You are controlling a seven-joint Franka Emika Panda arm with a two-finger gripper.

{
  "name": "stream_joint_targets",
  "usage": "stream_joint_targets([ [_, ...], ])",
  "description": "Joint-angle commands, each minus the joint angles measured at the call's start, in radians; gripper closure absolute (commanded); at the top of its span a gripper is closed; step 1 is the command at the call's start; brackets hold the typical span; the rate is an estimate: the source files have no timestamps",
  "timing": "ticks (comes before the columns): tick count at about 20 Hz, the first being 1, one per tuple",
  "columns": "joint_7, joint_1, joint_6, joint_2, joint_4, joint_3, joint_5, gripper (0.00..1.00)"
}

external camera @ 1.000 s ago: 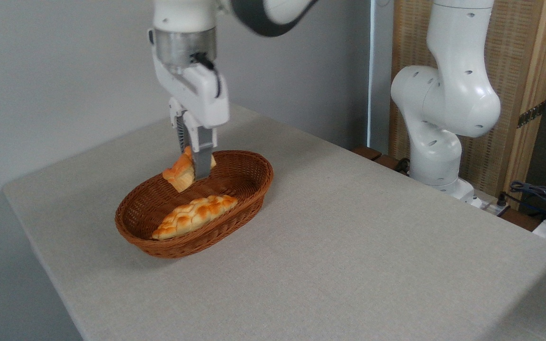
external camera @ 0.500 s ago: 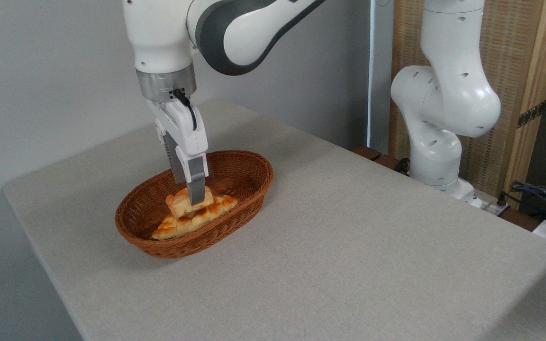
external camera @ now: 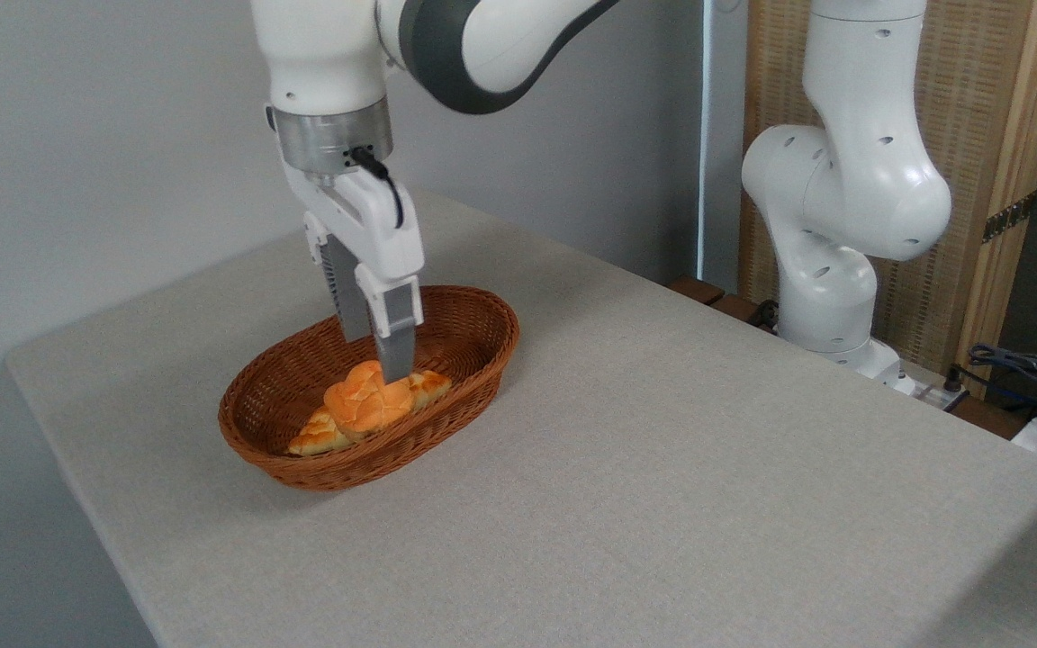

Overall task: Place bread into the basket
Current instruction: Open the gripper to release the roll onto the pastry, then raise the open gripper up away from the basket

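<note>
The single fixed camera looks across a grey table (external camera: 662, 468) toward a pale wall. On the left half of the table sits the basket (external camera: 473, 346), an oval of brown wicker with shallow sides, its long axis running from near-left to far-right.

Inside the basket lies the bread (external camera: 364, 405), a small round orange-golden bun with a knotted top. It rests on top of the braided loaf (external camera: 316, 438), a longer, paler piece whose ends show to the near-left and far-right of the bun. Both sit toward the near side of the basket.

The gripper (external camera: 383, 364) hangs straight down from the white arm (external camera: 482, 36), its tips just above and behind the bun. The front finger (external camera: 395, 346) reaches down to the bun's far edge; the second finger stands behind it and to the left, with a gap between the two. The fingers stand apart and do not clamp the bun.

At the far right stands the arm's white base (external camera: 829, 270), beside a wooden panel (external camera: 987, 135) and some cables (external camera: 1023, 369).
</note>
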State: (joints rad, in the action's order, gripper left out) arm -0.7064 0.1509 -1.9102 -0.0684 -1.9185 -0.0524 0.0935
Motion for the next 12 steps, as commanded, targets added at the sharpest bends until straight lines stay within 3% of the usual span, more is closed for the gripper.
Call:
stream_joint_targets([
  [1, -0.016, 0.003, 0.057, -0.027, 0.000, 0.016, -0.020, 0.00],
  [5, -0.002, -0.007, 0.060, -0.024, 0.033, 0.022, -0.026, 0.00],
  [12, 0.057, -0.017, 0.091, -0.013, 0.116, 0.092, -0.023, 0.00],
])
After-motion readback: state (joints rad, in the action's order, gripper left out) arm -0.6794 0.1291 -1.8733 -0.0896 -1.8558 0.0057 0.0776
